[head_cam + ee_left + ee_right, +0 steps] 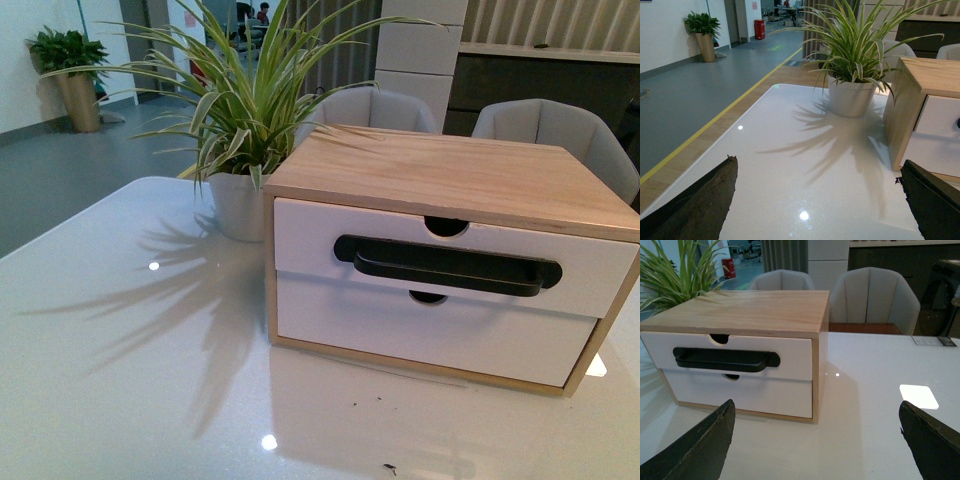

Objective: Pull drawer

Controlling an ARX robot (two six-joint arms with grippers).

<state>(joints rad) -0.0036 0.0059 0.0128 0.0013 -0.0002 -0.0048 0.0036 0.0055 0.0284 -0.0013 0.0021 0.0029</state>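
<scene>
On the white tabletop (120,330), the drawer (310,240) looks shut, uppermost in the wooden box (430,170); left fingers (700,200) and right fingers (700,445) are spread wide, empty; better to hook the black handle (447,265) at its middle and pull straight, level.

The drawer (450,255) is shut, flush in its wooden cabinet; white front, long black bar handle, semicircular top notch
</scene>
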